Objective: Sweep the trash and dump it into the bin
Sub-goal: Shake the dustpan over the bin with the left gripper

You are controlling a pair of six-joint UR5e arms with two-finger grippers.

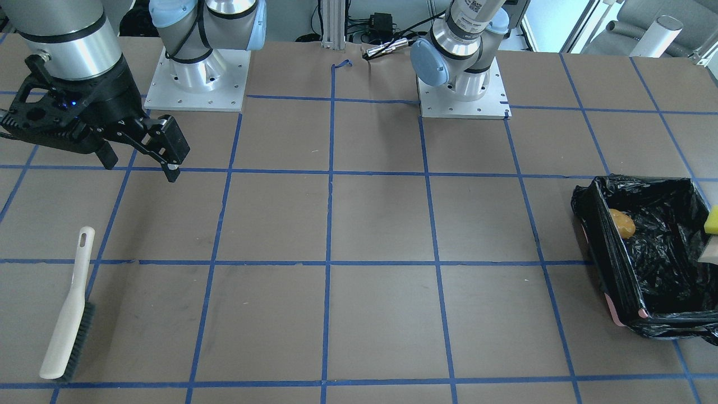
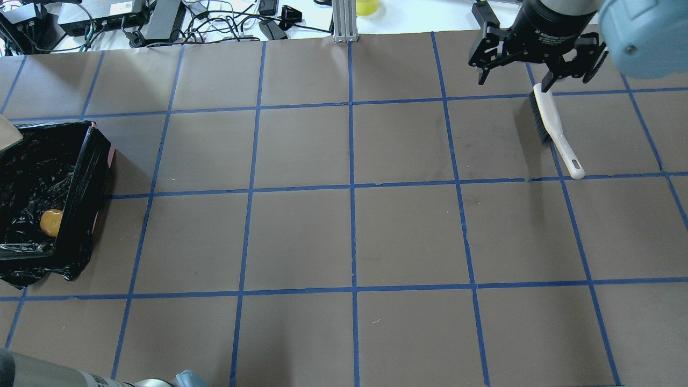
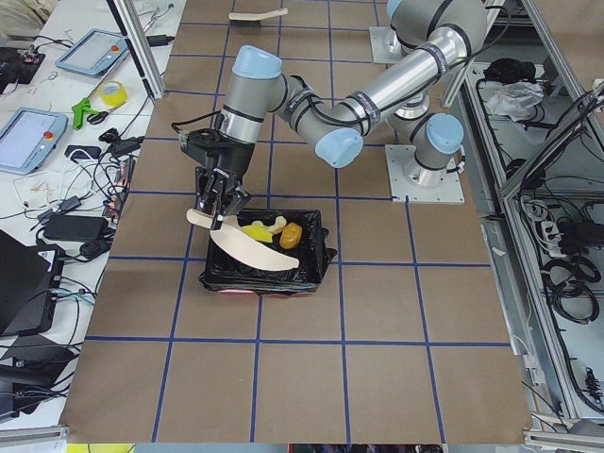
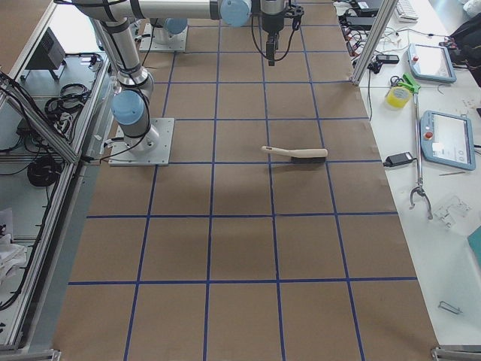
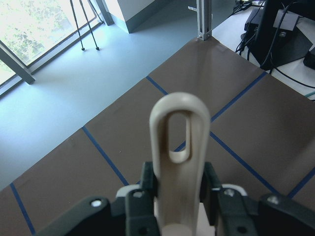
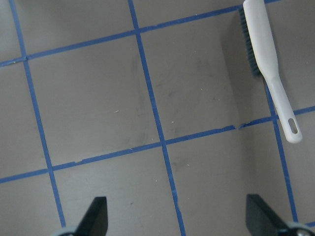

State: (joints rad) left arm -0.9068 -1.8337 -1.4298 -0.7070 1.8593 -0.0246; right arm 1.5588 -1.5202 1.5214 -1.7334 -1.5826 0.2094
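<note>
The black-lined bin [image 1: 616,311] stands at the table's end on my left side; it also shows in the overhead view [image 2: 80,177] and the left side view [image 3: 260,278]. The golden-brown roll [image 1: 621,223] lies inside it. My left gripper [image 5: 178,184] is shut on the handle of the beige dustpan [image 3: 250,247], held tilted over the bin. The yellow-green wedge [image 3: 255,229] and the tan croissant piece [image 3: 276,225] sit at the pan's lower edge, over the bin. My right gripper [image 1: 140,165] is open and empty, above the table.
A white brush with dark bristles [image 2: 551,126] lies flat on the table under and just in front of my right gripper. The brown table has a blue tape grid. Cables and devices lie beyond the table's far edge.
</note>
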